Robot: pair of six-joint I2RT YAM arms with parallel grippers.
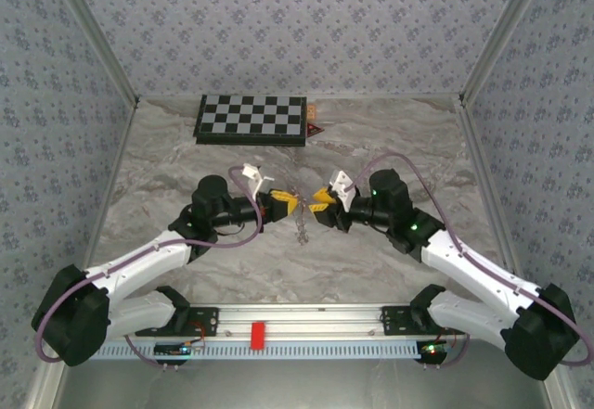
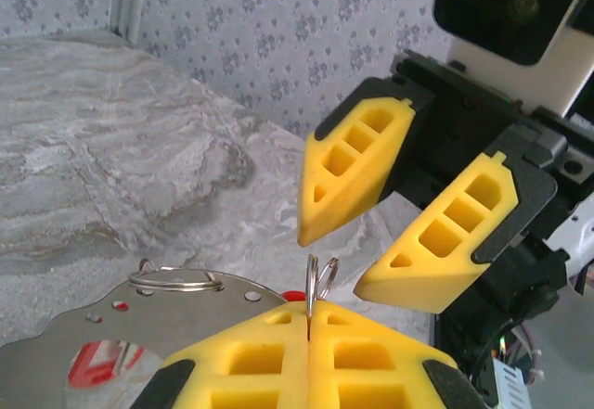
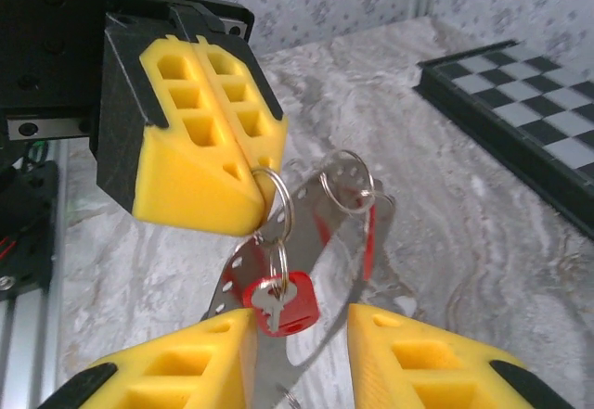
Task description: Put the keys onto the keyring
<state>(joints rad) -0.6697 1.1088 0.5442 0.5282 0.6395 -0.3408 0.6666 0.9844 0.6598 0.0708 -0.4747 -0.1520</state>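
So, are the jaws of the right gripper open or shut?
Open: on the right gripper the yellow fingers stand apart, nothing pinched between them.

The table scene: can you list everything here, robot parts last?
Table: one, grey marbled, underneath.
Chessboard: one, black-and-white, far side.
Triangular piece: one, dark red, beside the chessboard.
Block: one, red, near rail.
Metal strip: one, silvery, hanging mid-table.
Keyring: one, silvery, pinched in the left pincer.
Second ring: one, silvery, at the strip's upper end.
Keys: two, red-headed, one hanging below the keyring, one from the second ring.
Left pincer: one, yellow, shut on keyring.
Right pincer: one, yellow, open, facing it.
Arms: two, white-and-black, from near corners.
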